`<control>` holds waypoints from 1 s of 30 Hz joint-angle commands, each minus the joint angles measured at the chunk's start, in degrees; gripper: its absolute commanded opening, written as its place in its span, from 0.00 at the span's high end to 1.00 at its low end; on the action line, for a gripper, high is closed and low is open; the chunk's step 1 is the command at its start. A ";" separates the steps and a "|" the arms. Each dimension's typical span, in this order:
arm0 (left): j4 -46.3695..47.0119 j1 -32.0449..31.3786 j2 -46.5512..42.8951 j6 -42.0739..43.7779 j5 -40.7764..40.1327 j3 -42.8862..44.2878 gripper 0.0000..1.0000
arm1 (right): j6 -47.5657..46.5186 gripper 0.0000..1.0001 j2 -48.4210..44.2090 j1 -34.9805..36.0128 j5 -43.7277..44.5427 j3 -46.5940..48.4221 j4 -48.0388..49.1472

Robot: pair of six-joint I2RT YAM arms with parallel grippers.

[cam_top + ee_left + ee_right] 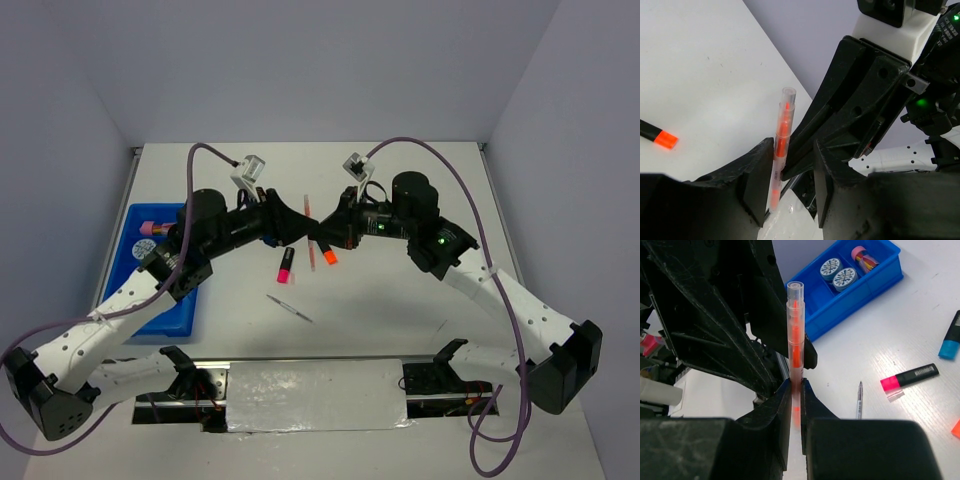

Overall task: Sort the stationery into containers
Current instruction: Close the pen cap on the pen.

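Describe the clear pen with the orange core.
The thin clear plastic pen with an orange core has a transparent tip cap and a segmented barrel. The right gripper's jaws are shut on its lower part, the rest sticking out past them. It also lies against one finger of the left gripper, whose jaws stand apart.

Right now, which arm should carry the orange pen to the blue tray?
Left, probably. The blue tray lies on its side of the table, and the left gripper stands open around the orange pen that the right gripper clamps.
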 commanded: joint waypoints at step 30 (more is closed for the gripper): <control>8.72 -0.19 -2.81 1.91 7.21 2.22 1.00 | 5.30 0.38 1.23 0.21 -16.11 0.65 13.90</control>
